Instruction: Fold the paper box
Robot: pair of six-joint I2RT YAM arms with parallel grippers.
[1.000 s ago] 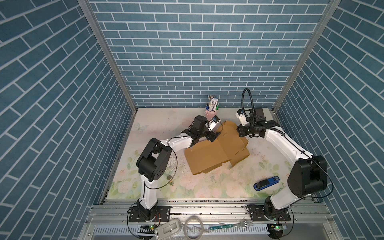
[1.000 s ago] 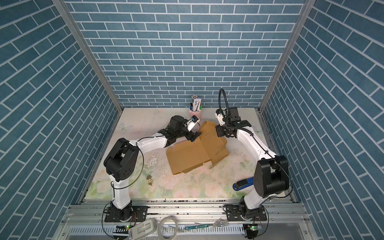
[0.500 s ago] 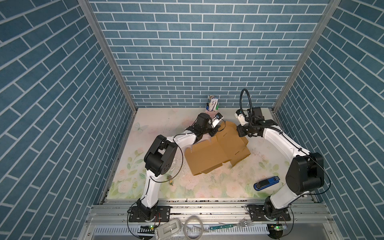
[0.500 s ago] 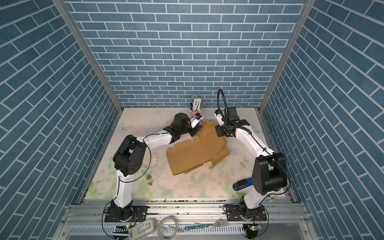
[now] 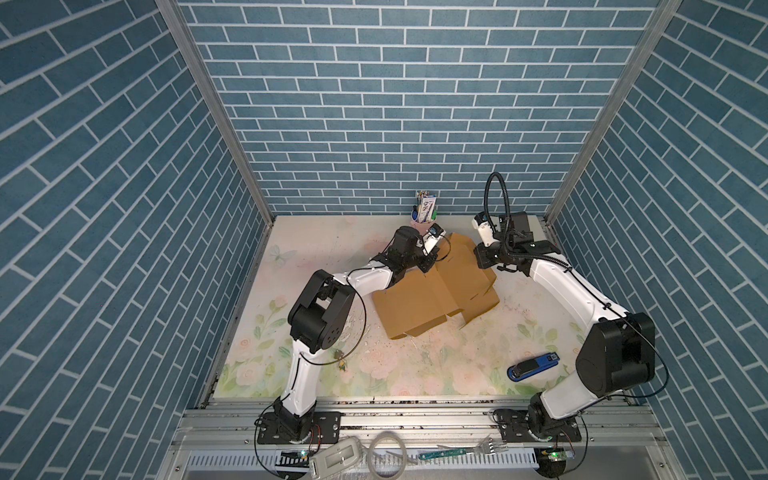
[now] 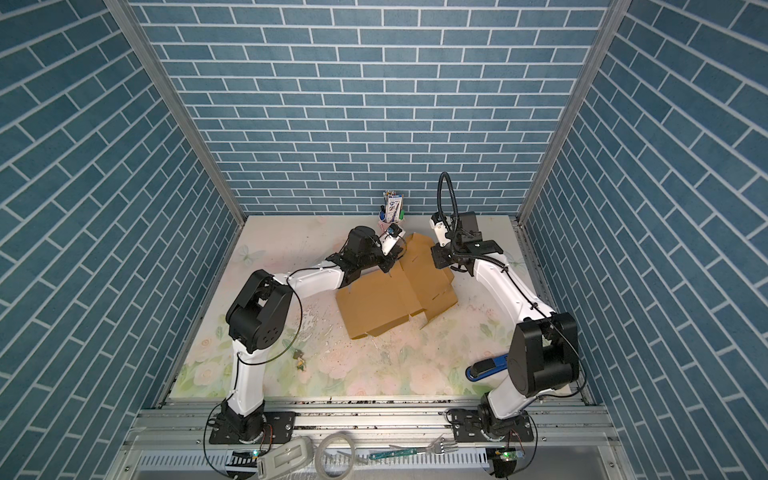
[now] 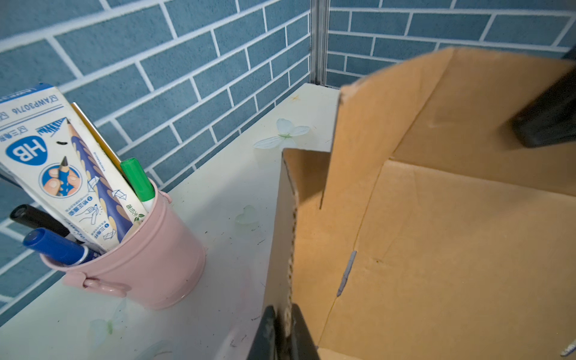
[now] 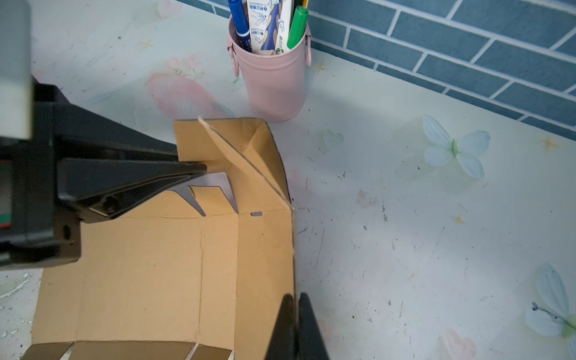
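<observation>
- You had the paper box lying mid-frame in both top views, toward the rear of the floral surface. It was mostly flat, with its far flaps raised.
- Your left pincer was clamped on the corrugated edge of an upright flap, at the bottom of the left wrist view. The jaws stood nearly together with the cardboard between them.
- Your right pincer was pinched tight on the box's raised side wall, at the bottom centre of the right wrist view.
- In that same view the left pincer's black fingers came in from the left edge and met a small folded flap at the box's far corner.
- A pink pen bucket stood just beyond the box by the brick wall, apart from the cardboard. It held a pencil carton, a green marker and a blue marker.
- A blue stapler lay well apart from the box, at lower right in a top view.
</observation>
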